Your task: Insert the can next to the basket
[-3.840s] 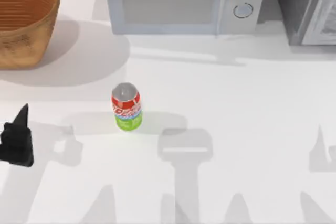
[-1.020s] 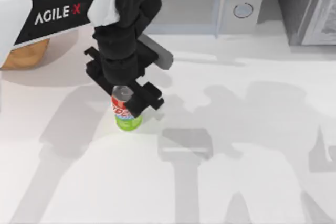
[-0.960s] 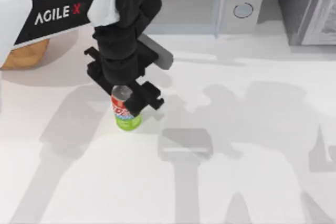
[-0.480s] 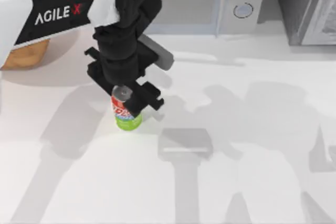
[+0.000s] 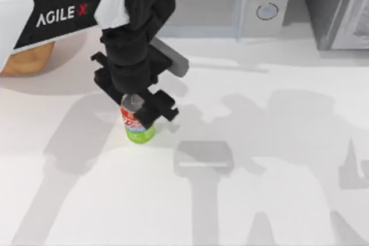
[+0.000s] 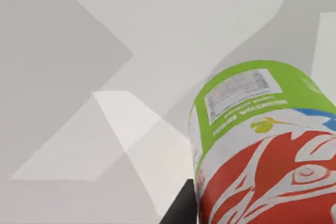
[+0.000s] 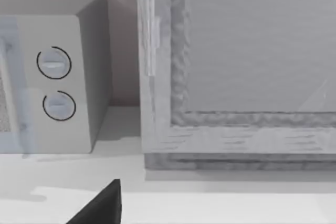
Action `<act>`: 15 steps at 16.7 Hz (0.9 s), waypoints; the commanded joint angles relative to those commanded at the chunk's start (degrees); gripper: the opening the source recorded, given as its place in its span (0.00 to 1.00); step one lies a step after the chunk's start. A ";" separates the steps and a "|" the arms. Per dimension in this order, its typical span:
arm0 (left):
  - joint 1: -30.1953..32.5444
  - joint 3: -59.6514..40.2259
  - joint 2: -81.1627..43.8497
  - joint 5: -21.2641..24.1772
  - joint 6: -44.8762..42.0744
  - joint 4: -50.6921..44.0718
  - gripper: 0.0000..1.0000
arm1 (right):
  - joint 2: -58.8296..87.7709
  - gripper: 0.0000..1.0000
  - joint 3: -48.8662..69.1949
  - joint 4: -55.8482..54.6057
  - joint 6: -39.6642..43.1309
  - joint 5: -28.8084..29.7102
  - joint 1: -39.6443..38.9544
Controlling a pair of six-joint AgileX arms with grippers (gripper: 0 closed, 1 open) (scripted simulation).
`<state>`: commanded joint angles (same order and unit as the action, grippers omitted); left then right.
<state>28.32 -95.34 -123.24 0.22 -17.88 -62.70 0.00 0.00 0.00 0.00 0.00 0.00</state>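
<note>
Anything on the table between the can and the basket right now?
Top view: the left arm overhangs that stretch; below it bare table between can and basket.

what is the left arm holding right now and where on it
The left gripper is closed on the can, its jaws around the upper part, at the silver top and red band. The green bottom stays uncovered.

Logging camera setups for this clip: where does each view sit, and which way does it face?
Top view: above the table, looking down; left hand around the red, pale blue and green drink can.
Left wrist view: looks down that can, shared with top.
Right wrist view: faces the grey microwave, also in top view.
</note>
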 joint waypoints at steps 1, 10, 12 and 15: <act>-0.98 0.49 0.16 -0.08 -0.20 -0.50 0.00 | 0.00 1.00 0.00 0.00 0.00 0.00 0.00; -25.28 10.35 2.68 -2.38 -0.98 -7.81 0.00 | 0.00 1.00 0.00 0.00 0.00 0.00 0.00; -31.79 11.91 4.02 -2.62 -0.62 -7.57 0.00 | 0.00 1.00 0.00 0.00 0.00 0.00 0.00; -39.77 12.23 6.39 -2.05 0.04 -4.83 0.00 | 0.00 1.00 0.00 0.00 0.00 0.00 0.00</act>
<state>-11.45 -83.11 -116.85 -1.84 -17.84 -67.53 0.00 0.00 0.00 0.00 0.00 0.00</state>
